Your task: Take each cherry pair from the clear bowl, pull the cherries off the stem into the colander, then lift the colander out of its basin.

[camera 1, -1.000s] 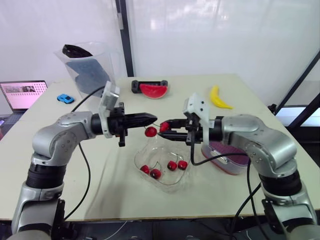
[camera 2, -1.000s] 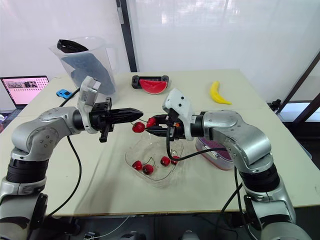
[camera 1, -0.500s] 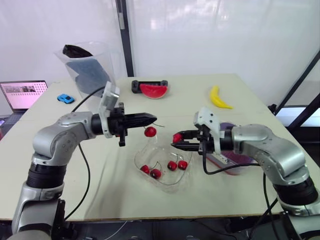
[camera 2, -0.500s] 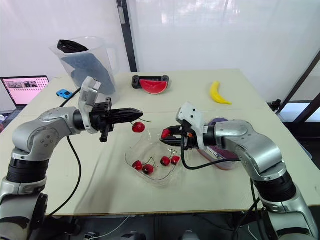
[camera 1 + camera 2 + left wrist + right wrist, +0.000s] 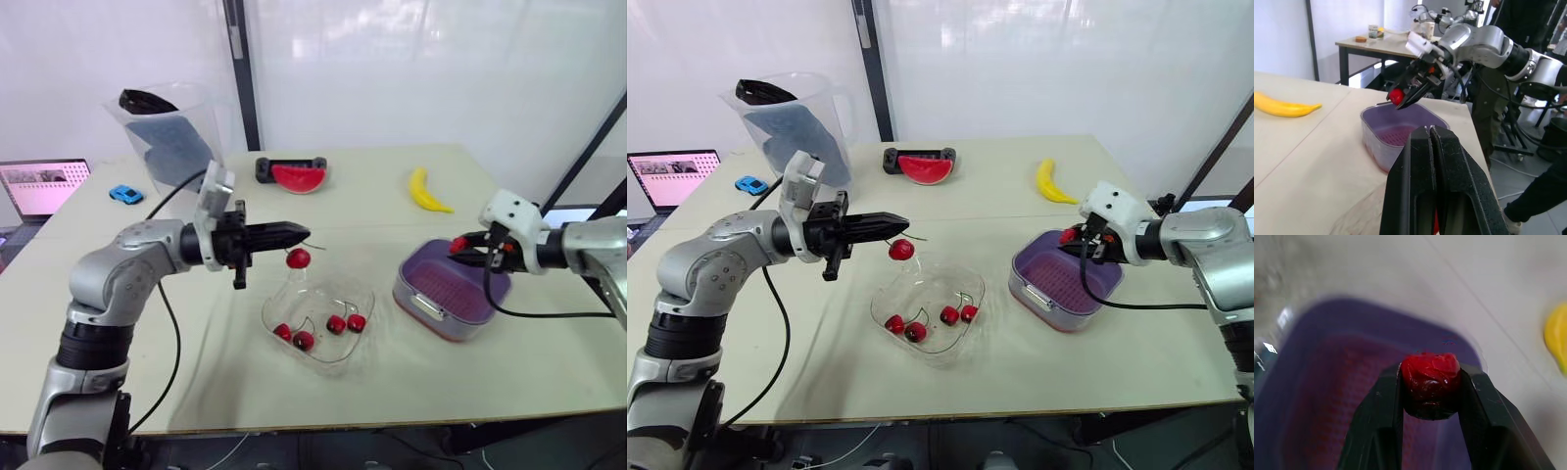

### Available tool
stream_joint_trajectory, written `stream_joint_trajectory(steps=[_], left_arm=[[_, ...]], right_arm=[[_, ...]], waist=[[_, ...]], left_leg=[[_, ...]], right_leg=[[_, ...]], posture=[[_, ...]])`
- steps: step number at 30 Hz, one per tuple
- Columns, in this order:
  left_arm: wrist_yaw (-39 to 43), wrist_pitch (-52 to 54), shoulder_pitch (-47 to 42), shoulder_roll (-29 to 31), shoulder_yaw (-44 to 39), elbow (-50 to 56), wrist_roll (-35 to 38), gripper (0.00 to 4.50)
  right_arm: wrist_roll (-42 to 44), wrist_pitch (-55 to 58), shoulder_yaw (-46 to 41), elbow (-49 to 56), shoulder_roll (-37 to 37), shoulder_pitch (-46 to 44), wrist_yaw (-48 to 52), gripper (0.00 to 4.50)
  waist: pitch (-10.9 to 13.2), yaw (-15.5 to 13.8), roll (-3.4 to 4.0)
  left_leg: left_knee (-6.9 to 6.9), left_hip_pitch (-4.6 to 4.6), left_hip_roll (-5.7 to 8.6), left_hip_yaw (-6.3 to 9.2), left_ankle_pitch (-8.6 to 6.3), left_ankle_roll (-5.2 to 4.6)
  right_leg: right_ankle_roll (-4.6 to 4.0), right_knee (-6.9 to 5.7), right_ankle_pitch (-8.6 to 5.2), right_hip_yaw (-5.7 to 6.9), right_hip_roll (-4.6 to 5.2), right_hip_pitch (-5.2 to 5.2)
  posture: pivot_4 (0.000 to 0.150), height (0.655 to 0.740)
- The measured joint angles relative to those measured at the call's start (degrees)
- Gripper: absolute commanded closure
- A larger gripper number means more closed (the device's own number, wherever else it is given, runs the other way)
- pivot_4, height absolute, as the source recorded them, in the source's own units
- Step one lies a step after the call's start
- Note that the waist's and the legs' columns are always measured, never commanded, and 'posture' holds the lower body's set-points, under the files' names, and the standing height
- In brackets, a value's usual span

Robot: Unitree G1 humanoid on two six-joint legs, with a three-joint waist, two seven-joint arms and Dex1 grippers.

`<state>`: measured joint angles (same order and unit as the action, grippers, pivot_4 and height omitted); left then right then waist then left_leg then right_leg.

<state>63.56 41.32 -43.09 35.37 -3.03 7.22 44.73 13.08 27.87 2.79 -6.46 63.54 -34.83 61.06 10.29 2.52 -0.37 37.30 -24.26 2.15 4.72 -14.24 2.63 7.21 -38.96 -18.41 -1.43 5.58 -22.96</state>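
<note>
One cherry [image 5: 1430, 374] is pinched in the right gripper [image 5: 458, 245], right above the purple colander [image 5: 453, 296]. Left gripper [image 5: 300, 233] is pressed together, on a stem I think, with another cherry [image 5: 298, 258] dangling over the clear bowl [image 5: 366, 298], four more cherries [image 5: 336, 323] inside.

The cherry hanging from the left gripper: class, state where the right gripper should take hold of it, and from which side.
Probably pinch the cherry across its round body, coming in level from the robot's right. It dangles free just below the shut left gripper, whose arm blocks the left, and the clear bowl sits underneath.
</note>
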Motion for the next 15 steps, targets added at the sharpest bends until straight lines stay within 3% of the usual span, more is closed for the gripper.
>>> stream_joint_trajectory(steps=[3,4,7,10,15], left_arm=[[0.02,-0.57,0.13,0.00,0.00,0.00,-0.46,4.50],[0.02,-0.59,0.24,-0.04,0.01,0.00,-0.50,4.50],[0.03,-0.60,0.71,-0.05,0.03,0.11,-0.55,4.50],[0.09,-0.60,0.76,0.20,0.03,0.17,-0.56,4.50],[-0.15,-0.59,0.75,-0.10,0.00,0.24,-0.35,4.50]], right_arm=[[-1.75,-1.80,1.27,-3.24,-1.08,1.04,0.56,2.98],[-1.73,-1.98,1.27,-3.66,-1.82,1.23,0.80,2.71],[-1.70,-2.16,1.25,-4.60,-3.28,1.55,1.37,1.68],[-1.62,-2.32,0.87,-5.16,-3.51,1.53,1.68,0.14],[3.68,2.98,-3.34,-2.10,-3.68,0.25,4.19,0.06]], waist=[[0.00,-0.05,0.00],[0.00,-0.06,0.00],[0.00,-0.20,0.00],[0.00,-0.36,0.00],[0.00,-0.30,0.00]], left_leg=[[0.03,0.00,0.00,0.00,0.00,0.01],[0.04,0.00,-0.01,0.00,0.01,0.01],[0.05,-0.01,0.00,0.02,0.02,0.04],[0.07,-0.01,0.00,0.02,0.02,0.03],[0.07,-0.01,-0.01,0.04,0.02,0.03]], right_leg=[[0.00,0.00,0.00,-0.01,0.01,0.02],[0.00,0.00,0.00,-0.02,0.01,0.02],[0.00,0.00,0.00,-0.01,0.01,0.03],[0.00,0.00,0.00,-0.01,0.02,0.05],[0.00,0.01,0.00,-0.01,0.02,0.04]], posture=[[0.150,0.7400],[0.150,0.7400],[0.150,0.7400],[0.150,0.7400],[0.150,0.7400]])
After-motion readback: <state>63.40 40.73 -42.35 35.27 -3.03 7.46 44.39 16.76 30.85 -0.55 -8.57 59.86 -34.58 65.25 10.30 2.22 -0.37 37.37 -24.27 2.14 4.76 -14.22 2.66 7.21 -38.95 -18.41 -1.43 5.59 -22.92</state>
